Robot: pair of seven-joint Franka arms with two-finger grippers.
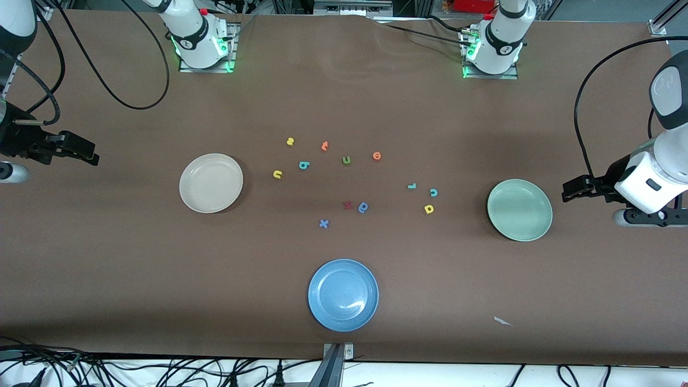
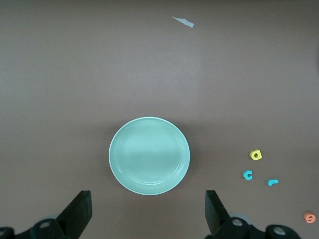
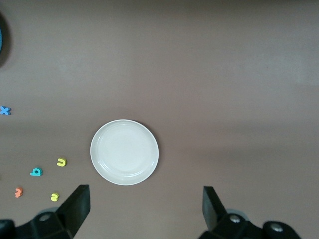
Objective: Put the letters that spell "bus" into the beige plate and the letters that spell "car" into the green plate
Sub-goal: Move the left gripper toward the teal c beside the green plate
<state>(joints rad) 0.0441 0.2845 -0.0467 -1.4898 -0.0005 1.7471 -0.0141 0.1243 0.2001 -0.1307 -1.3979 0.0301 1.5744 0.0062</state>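
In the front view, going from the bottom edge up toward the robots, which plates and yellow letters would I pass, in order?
Blue plate → green plate → yellow "a" → beige plate → yellow "u" → yellow "s".

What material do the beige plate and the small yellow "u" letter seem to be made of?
Beige plate: probably plastic or melamine, smooth with a soft sheen on the raised rim. Yellow "u": likely foam, matte, thick with soft edges; too small to be sure.
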